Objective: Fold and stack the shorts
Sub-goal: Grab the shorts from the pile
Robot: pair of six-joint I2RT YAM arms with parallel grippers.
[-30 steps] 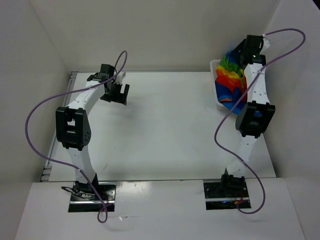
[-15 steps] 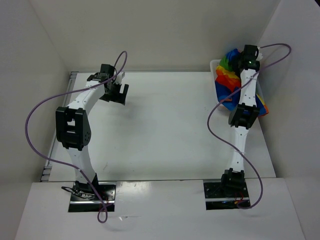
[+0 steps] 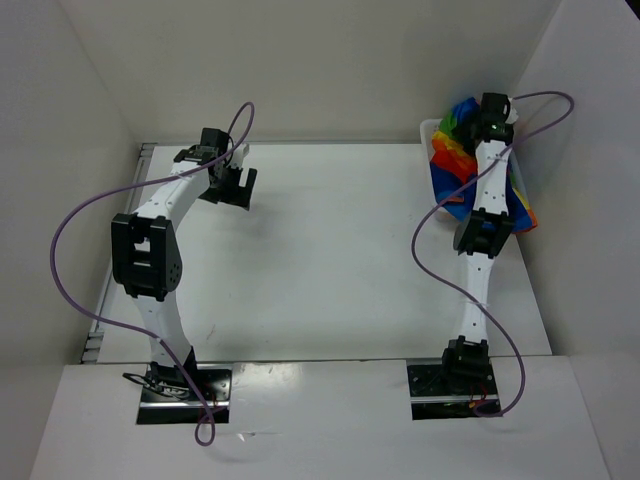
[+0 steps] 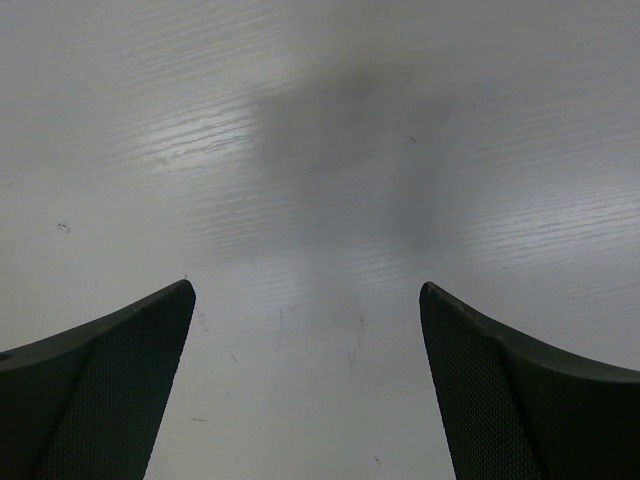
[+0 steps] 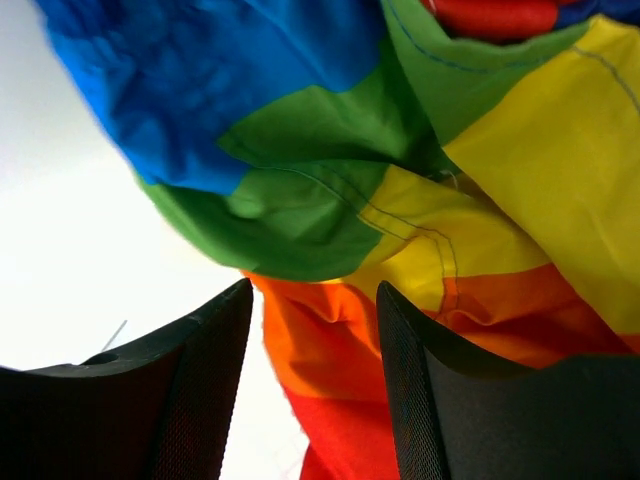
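Soft, crumpled rainbow-striped shorts bunch in folds.

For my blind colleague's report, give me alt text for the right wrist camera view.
Crumpled rainbow-striped shorts fill most of the frame in blue, green, yellow, orange and red bands. At the bottom, the right gripper's dark fingers stand apart, orange cloth showing between them.

Robot lab cell: white table boxed by plain white panels, arms bolted at edge, loose purple cables.
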